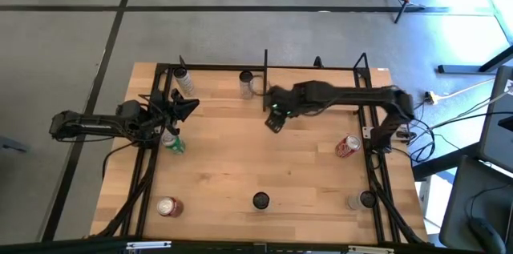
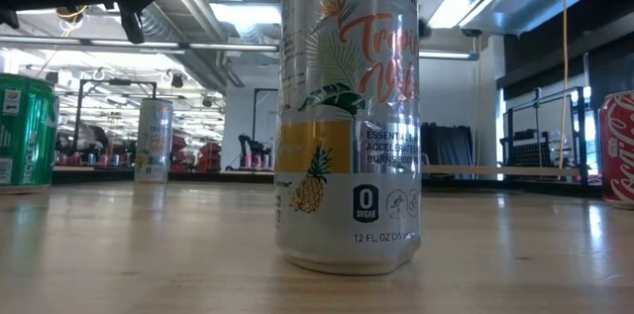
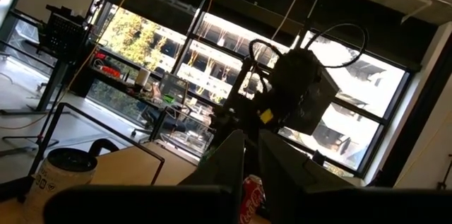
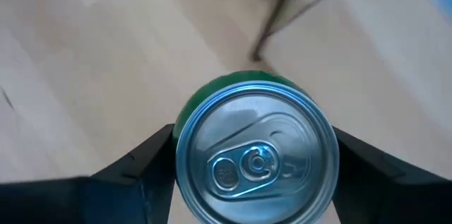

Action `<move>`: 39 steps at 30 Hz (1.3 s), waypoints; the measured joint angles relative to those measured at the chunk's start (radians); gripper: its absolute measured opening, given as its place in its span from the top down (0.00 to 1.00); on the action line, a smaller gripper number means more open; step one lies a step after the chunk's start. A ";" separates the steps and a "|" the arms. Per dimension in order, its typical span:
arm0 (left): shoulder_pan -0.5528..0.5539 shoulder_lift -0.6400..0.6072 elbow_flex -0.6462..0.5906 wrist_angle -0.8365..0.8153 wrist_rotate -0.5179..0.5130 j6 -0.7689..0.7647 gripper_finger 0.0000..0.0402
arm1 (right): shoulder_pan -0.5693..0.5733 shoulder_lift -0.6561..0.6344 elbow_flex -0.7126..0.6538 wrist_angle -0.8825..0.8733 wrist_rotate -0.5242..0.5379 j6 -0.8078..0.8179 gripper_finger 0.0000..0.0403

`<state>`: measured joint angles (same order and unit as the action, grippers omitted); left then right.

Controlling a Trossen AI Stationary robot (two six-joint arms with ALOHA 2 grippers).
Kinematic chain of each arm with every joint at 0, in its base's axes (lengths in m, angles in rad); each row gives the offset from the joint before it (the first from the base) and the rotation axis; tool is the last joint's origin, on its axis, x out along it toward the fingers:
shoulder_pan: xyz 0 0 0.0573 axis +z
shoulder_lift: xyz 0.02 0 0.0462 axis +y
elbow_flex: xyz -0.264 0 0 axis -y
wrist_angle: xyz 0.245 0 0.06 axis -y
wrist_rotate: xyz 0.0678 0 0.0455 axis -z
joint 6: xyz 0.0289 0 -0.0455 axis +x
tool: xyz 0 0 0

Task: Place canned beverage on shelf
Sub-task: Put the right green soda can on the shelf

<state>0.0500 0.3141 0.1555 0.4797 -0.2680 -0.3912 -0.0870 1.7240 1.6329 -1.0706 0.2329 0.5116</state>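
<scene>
My right gripper (image 1: 274, 118) hangs over the table's far middle, shut on a green can (image 4: 233, 86) with a silver pull-tab top (image 4: 256, 159). It is just left of the shelf (image 1: 329, 76), a light-wood board (image 2: 495, 170) between thin black posts at the table's far right, partly under my right arm. One such post (image 4: 272, 22) shows beyond the can. My left gripper (image 1: 183, 108) waits shut above the table's left edge, holding nothing (image 3: 252, 174). My right gripper pinches the green can between its two fingers, one on each opposite side of the wall just under the top rim (image 4: 176, 146). The fingers (image 4: 145, 164) come from above, slanting down. The can stands upright in the hold; its base is hidden beneath it.
Other cans stand about: a tall Celsius can (image 2: 347, 116) at the near middle, a green one (image 1: 173, 143) by my left arm, two pale ones at the far left (image 1: 183, 79) (image 1: 246, 84), red ones at the near left and right (image 1: 359, 200) middle. Black frame rails (image 1: 152, 166) line the sides.
</scene>
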 joint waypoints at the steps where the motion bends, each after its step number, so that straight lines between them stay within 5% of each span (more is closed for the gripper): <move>1: 0.000 0.000 0.000 0.000 0.000 0.000 0.90 | -0.005 -0.024 0.001 -0.030 0.017 0.000 0.35; 10: 0.000 0.000 0.000 0.000 0.000 0.000 0.90 | -0.105 -0.172 0.000 -0.261 0.129 -0.020 0.35; 21: 0.000 0.000 0.000 0.000 0.000 0.000 0.90 | -0.374 -0.300 -0.037 -0.307 0.179 -0.212 0.35; 30: 0.000 0.000 0.000 0.001 -0.001 0.000 0.90 | -0.649 -0.386 -0.237 -0.105 0.081 -0.332 0.35; 39: 0.000 0.000 0.000 0.046 -0.008 -0.002 0.90 | -0.810 -0.393 -0.416 0.097 -0.028 -0.347 0.35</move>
<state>0.0498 0.3141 0.1551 0.5258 -0.2756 -0.3935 -0.8966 1.3312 1.2167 -0.9731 0.2045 0.1646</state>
